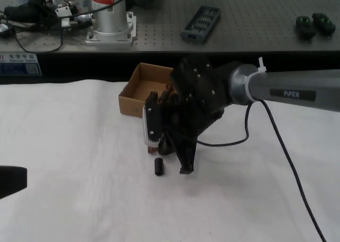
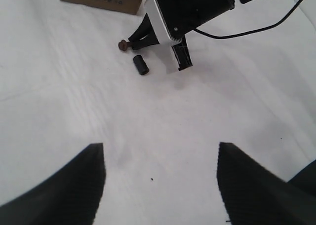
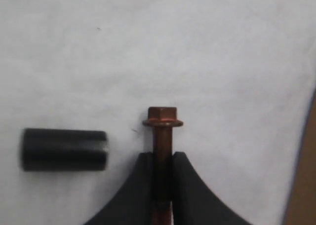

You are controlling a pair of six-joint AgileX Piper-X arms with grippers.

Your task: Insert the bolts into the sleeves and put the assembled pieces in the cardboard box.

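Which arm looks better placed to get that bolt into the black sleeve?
The right. Its claw grips the bolt, with the sleeve lying just beside it. The left claw is open, empty and farther off.

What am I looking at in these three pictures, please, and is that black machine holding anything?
This is a bench with two robot arms, each ending in a two-fingered gripper. The high view looks from behind over a white cloth; the right arm comes in from the side, next to a cardboard box. The right wrist view is from a camera on that arm: the right gripper is shut on a copper-coloured bolt, and a black sleeve lies on the cloth beside it. The left wrist view is the other arm's camera: the left gripper is open and holds nothing.
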